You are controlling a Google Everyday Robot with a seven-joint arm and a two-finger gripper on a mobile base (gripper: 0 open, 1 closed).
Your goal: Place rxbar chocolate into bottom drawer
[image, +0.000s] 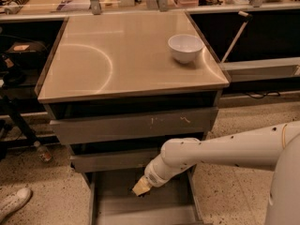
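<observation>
The bottom drawer (117, 198) is pulled open at floor level; its flat grey floor and low side walls show. My gripper (141, 187), with its pale tip, reaches down into the drawer just above the floor, left of centre. A small dark shape (146, 194) at the gripper's tip looks like the rxbar chocolate, but the gripper hides most of it. My white arm (225, 149) comes in from the right, across the drawer's right side.
A white bowl (185, 47) stands at the back right of the steel tabletop (117, 60). The scratched top drawer (136, 123) and the middle drawer (108, 161) are pushed in. A shoe (14, 203) and a bottle (43, 152) lie on the floor at the left.
</observation>
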